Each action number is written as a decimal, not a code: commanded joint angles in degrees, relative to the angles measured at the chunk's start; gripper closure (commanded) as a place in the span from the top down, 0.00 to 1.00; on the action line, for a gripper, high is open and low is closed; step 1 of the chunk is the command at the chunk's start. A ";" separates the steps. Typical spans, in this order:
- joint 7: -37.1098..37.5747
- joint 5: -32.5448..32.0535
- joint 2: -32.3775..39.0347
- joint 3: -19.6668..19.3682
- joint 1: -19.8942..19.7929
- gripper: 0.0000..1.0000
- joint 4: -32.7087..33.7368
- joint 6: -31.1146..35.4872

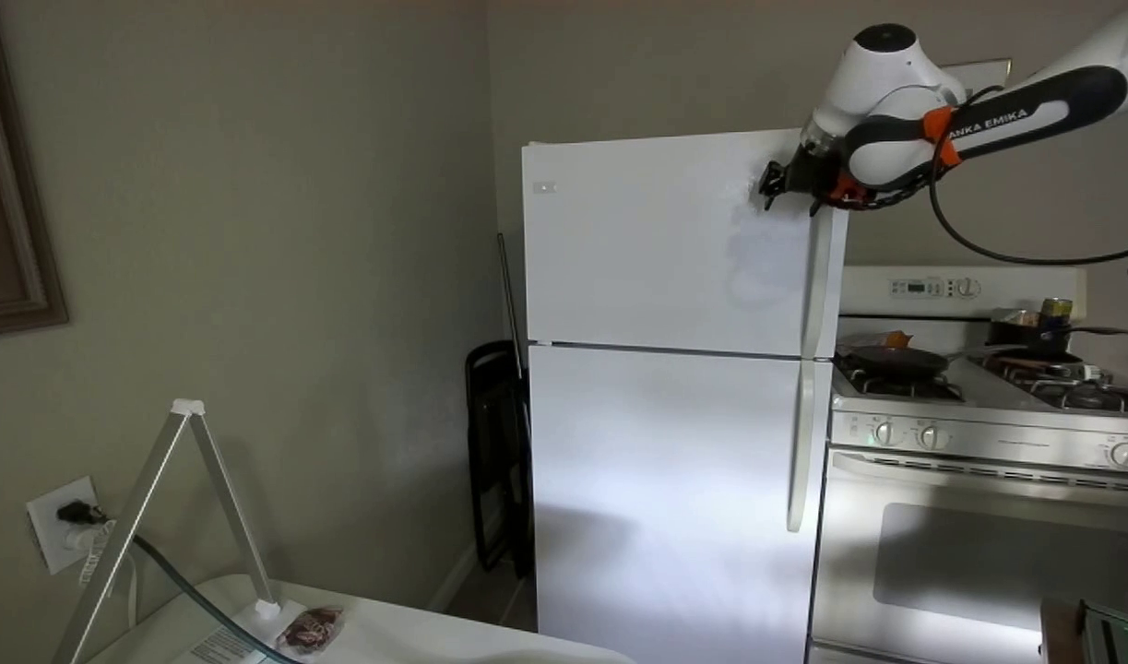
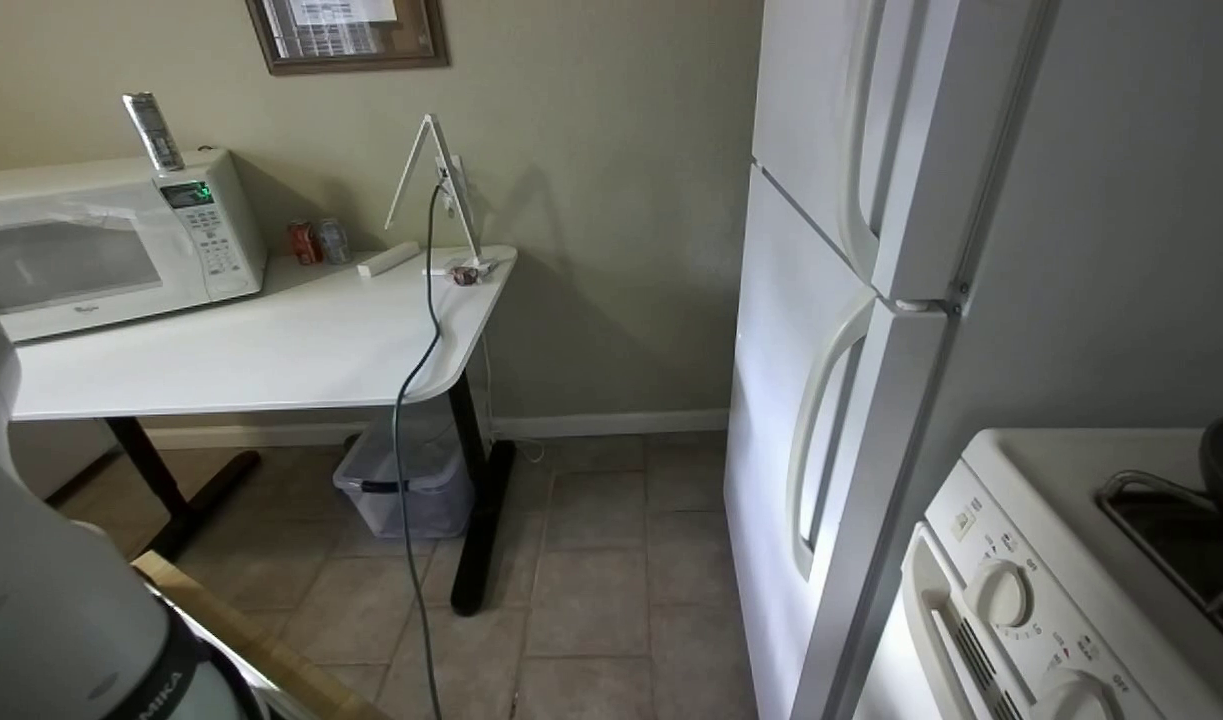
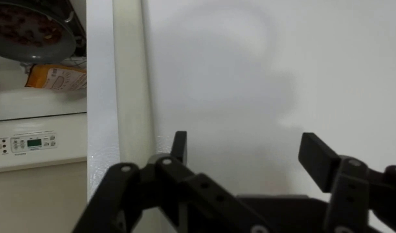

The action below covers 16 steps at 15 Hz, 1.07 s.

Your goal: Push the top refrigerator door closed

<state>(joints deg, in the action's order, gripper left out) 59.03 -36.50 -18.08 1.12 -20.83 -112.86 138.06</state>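
While the empty claw (image 3: 248,154) holds its 2 fingers (image 3: 318,158) apart near the upper handle (image 1: 815,286), the top refrigerator door (image 1: 651,249) sits apparently flush above the lower door (image 1: 665,498). Probably stiff, slick and light-swinging, it wants pushing flat beside that handle.

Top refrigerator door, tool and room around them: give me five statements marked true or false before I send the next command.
1. The top refrigerator door carries a white handle. True.
2. The top refrigerator door stands wide open. False: it looks shut, or nearly so.
3. In the wrist view the tool is open. True.
4. The tool is clamped on the white handle. False: the white handle lies outside the gap between its fingers.
5. The microwave stands on the white table. True.
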 commanded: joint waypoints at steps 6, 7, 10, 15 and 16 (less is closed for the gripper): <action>13.56 -11.81 7.54 -1.82 1.28 0.19 6.96 0.09; 14.98 -13.11 8.36 -2.14 1.69 0.12 7.77 0.02; 17.62 -16.01 10.74 -3.26 3.08 0.00 9.89 -0.15; 19.31 -20.24 13.91 -6.19 4.49 0.00 12.58 -0.30; 19.73 -20.77 14.51 -6.73 4.61 0.00 13.22 -0.29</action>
<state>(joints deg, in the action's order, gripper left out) 76.23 -54.15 -6.40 -3.10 -17.35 -102.61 137.90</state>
